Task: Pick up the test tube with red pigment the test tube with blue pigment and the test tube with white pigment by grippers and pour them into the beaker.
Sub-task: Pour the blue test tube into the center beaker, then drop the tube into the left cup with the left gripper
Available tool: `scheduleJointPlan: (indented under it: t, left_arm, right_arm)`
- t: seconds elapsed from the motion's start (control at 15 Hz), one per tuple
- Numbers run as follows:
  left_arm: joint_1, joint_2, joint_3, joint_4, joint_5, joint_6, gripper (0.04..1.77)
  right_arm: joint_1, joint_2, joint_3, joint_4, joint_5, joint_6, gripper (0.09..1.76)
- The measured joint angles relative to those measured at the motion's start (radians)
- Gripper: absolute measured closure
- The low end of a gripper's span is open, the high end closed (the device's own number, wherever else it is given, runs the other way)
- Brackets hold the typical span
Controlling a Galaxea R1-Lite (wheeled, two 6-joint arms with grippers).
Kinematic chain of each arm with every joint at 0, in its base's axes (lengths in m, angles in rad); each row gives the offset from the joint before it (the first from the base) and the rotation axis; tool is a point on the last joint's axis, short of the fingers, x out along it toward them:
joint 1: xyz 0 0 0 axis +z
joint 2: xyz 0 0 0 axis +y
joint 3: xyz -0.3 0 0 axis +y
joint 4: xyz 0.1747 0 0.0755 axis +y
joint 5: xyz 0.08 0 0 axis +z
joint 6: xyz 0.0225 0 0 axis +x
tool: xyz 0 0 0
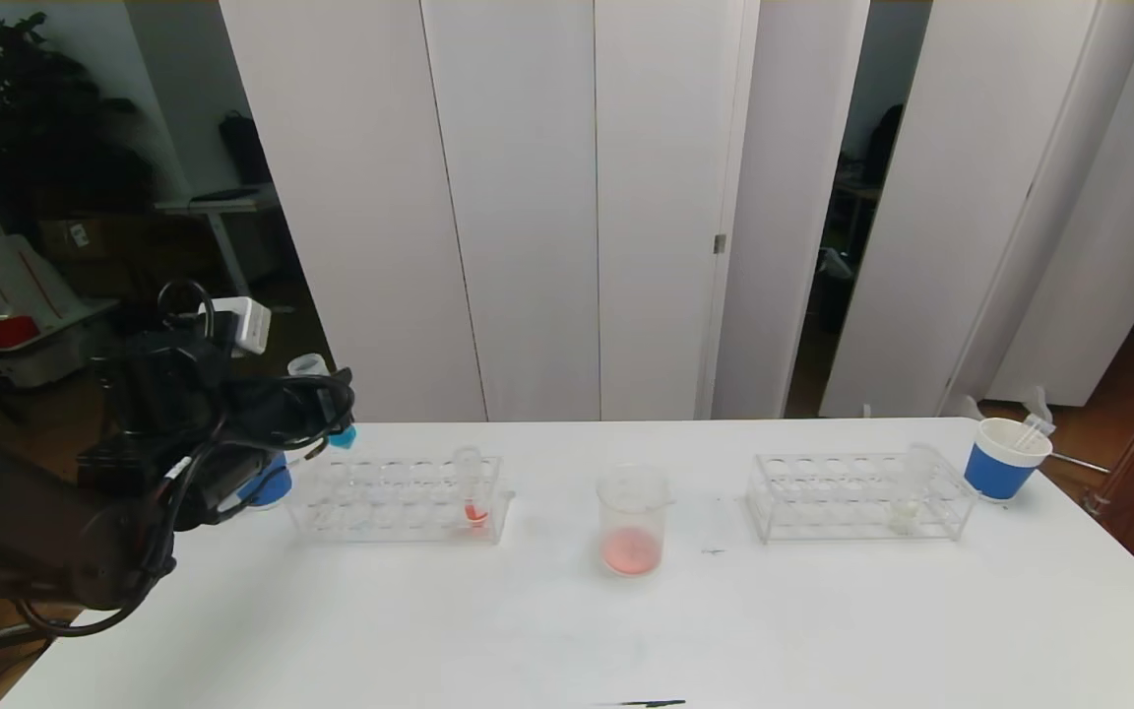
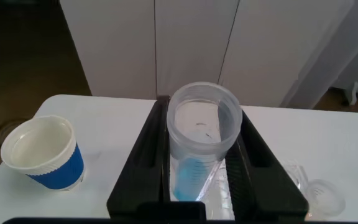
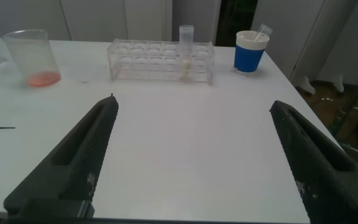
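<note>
My left gripper (image 1: 328, 406) (image 2: 201, 111) is shut on the test tube with blue pigment (image 1: 341, 433) (image 2: 197, 140), held tilted above the left end of the left rack (image 1: 400, 500). A test tube with red pigment (image 1: 472, 489) stands in that rack. The beaker (image 1: 633, 520) (image 3: 33, 57) sits at the table's middle with red pigment at its bottom. The test tube with white pigment (image 1: 911, 489) (image 3: 186, 53) stands in the right rack (image 1: 860, 497) (image 3: 160, 59). My right gripper (image 3: 192, 102) is open over bare table, out of the head view.
A blue-and-white paper cup (image 1: 1006, 459) (image 3: 250, 51) holding empty tubes stands right of the right rack. Another paper cup (image 1: 268, 484) (image 2: 44, 154), empty, stands left of the left rack, partly behind my left arm. A dark mark (image 1: 648, 703) lies at the table's front edge.
</note>
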Motion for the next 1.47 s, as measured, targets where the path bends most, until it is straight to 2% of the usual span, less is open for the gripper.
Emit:
scheduleJointPlan:
  t: [0.13,0.27,0.4,0.53,0.67,0.93,1.2,1.33,1.47]
  left_arm:
    - [-0.011,-0.069,-0.060,0.093,-0.025,0.005,1.22]
    - [-0.025,-0.120,-0.113,0.131,-0.066,0.049,1.22]
    - [-0.032,-0.148,-0.146,0.129,-0.136,0.149,1.22]
    - [-0.037,-0.156,-0.165,0.125,-0.238,0.249,1.22]
    - [-0.062,-0.152,-0.174,0.125,-0.303,0.277,1.22]
    - [-0.167,-0.110,-0.224,0.125,-0.326,0.296,1.22]
    - [-0.277,-0.026,-0.300,0.125,-0.328,0.393,1.22]
    - [-0.321,0.026,-0.345,0.124,-0.327,0.413,1.22]
    - [-0.348,0.076,-0.380,0.111,-0.364,0.421,1.22]
  right_arm:
    - [0.000,0.000,0.000,0.000,0.000,0.000,0.10]
    - [0.000,0.000,0.000,0.000,0.000,0.000,0.10]
    - [0.000,0.000,0.000,0.000,0.000,0.000,0.10]
    - [0.000,0.000,0.000,0.000,0.000,0.000,0.10]
    - [0.000,0.000,0.000,0.000,0.000,0.000,0.10]
    - [0.000,0.000,0.000,0.000,0.000,0.000,0.10]
    - [0.000,0.000,0.000,0.000,0.000,0.000,0.10]
    - [0.000,0.000,0.000,0.000,0.000,0.000,0.10]
    - [0.000,0.000,0.000,0.000,0.000,0.000,0.10]
